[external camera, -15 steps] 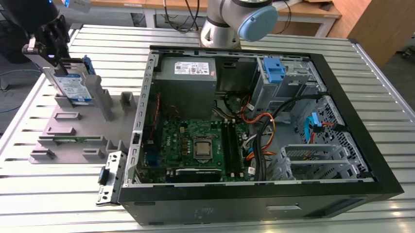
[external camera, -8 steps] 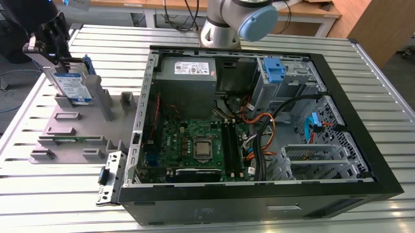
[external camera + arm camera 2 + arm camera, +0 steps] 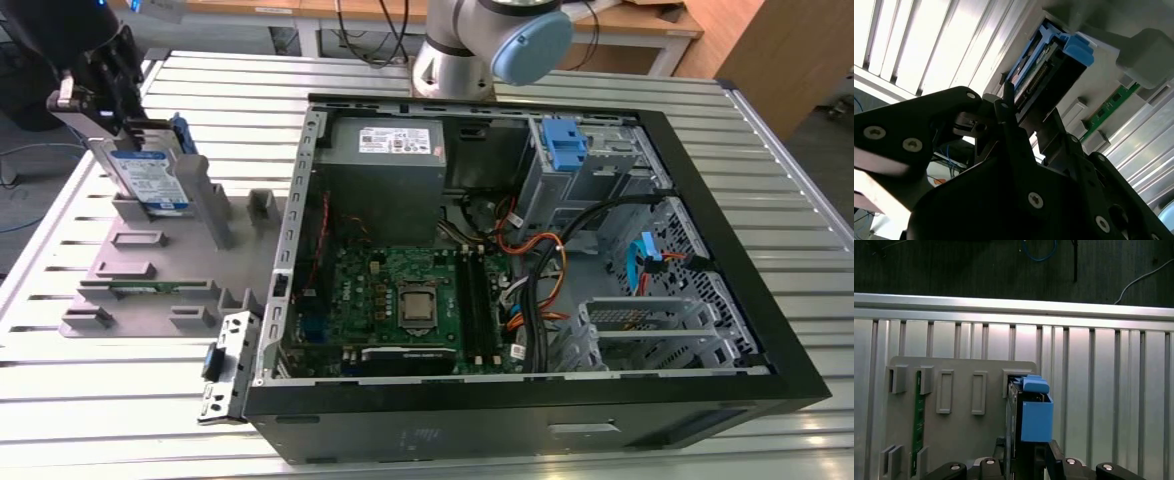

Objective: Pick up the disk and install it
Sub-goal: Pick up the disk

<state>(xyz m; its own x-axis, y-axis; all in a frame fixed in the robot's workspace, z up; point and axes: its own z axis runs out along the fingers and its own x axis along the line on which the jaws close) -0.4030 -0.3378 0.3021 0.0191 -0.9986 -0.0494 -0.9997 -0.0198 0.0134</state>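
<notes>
Slatted table (image 3: 134, 400) bears a grey rack (image 3: 160, 265) and open computer case (image 3: 467, 420).

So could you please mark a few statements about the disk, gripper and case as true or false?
1. The disk stands on edge at the grey holder, outside the case. True.
2. The case is closed up. False: its side is open and the motherboard shows.
3. A green board also sits in the holder. True.
4. The gripper is over the motherboard. False: it is at the disk, off to the exterior view's left of the case.
5. The disk's carrier is red. False: it is blue.
</notes>
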